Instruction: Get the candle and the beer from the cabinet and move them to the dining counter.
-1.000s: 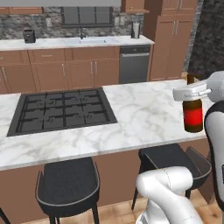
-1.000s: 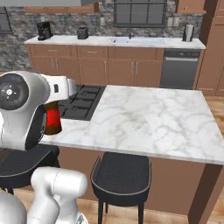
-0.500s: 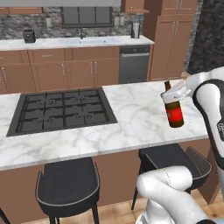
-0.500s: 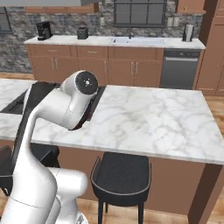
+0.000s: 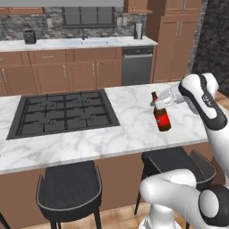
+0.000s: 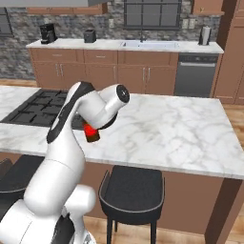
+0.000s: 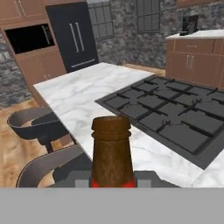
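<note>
The beer (image 5: 162,117), a dark brown bottle with a red label, hangs tilted over the dining counter (image 5: 134,134), its neck leaning left. My gripper (image 5: 160,104) is shut on its shoulder, right of the black cooktop (image 5: 62,112). In the right base view my white arm covers most of the beer (image 6: 90,134), which shows near the front edge of the dining counter (image 6: 167,128). The hand view looks past the neck of the beer (image 7: 111,151) along the dining counter (image 7: 78,94). The candle is out of view. I cannot tell which wall unit at the back is the cabinet.
Two black stools (image 5: 69,190) (image 5: 172,163) stand under the island's near edge, with another stool (image 6: 133,190) in the right base view. A sink counter (image 5: 89,43) with base cabinets and a dishwasher (image 5: 136,67) runs along the back wall. Tall pantry cabinets (image 5: 176,40) stand at the right.
My arm has swung left with the beer, from close to me, in front of the counter's middle, to over the marble beside the cooktop. The bottle now tilts more.
</note>
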### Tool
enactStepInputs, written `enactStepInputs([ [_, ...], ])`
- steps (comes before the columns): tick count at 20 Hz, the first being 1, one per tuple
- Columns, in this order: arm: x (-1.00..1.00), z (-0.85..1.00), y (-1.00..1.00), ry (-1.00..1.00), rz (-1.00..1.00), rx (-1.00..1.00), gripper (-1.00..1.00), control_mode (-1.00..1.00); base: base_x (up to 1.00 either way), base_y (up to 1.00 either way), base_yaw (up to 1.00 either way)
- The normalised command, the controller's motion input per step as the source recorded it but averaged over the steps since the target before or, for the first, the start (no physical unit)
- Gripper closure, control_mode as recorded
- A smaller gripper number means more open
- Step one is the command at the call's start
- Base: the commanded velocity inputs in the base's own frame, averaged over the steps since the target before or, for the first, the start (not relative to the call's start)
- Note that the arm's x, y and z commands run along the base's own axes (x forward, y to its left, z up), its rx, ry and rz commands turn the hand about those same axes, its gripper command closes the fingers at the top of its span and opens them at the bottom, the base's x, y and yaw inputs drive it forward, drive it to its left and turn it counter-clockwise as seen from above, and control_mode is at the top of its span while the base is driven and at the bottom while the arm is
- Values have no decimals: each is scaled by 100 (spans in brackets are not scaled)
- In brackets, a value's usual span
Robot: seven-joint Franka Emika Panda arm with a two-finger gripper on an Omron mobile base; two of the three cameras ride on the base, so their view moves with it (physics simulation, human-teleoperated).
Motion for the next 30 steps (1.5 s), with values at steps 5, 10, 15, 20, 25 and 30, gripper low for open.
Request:
enactStepInputs([
  [5,34,-32,-15,1,14,22,100,-100,0,0,0],
  [10,45,-36,-9,0,8,15,100,-100,0,0,0],
  [15,35,-28,0,-2,5,2,100,-100,0,0,0],
  [20,39,-7,0,0,1,0,100,-100,0,0,0],
  [25,16,-22,0,-5,0,0,100,-100,0,0,0],
  [30,19,-27,0,-10,0,0,100,-100,0,0,0],
])
